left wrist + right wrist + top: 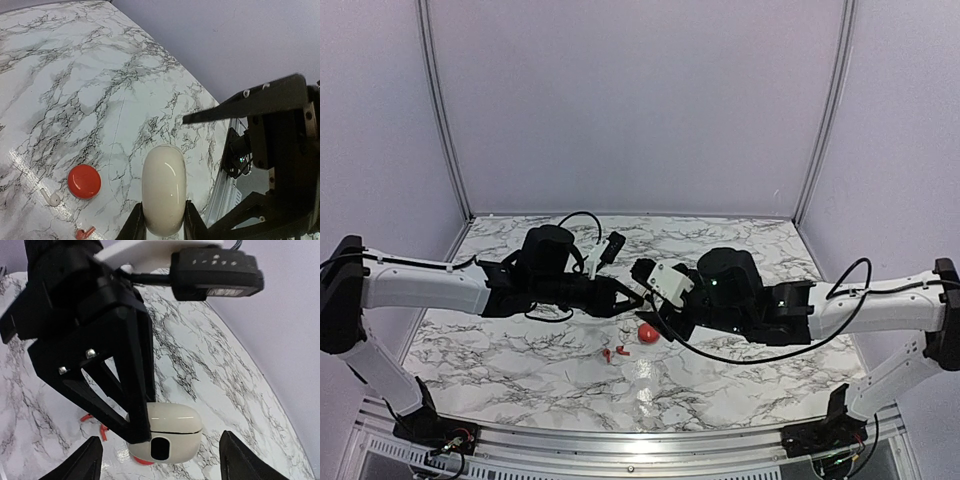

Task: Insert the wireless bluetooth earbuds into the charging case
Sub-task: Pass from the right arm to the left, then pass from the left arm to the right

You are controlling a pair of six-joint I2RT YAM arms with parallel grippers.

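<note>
Your L fingers (pixel 134 226) are pinching the white charging case (pixel 164 195) by its two sides; the lid's shut, w/ the seam showing in the R wrist view and a dark oval recess on the end facing that cam. Your R fingers (pixel 88 463) are spread wide w/ nothing between the pads. They point at the case from the opp. side, near it but not touching. In the L wrist view you see them as two black prongs, one above and one below, off to the case's right. The two red earbuds (pixel 620 350) lie on the marble bench (pixel 520 350) close together, loose, just beside the red ball (pixel 648 333) on its L and a bit nearer the arm bases. Both sit below the meeting fingers. From the R wrist cam the ball's red edge peeks out under the case.
</note>
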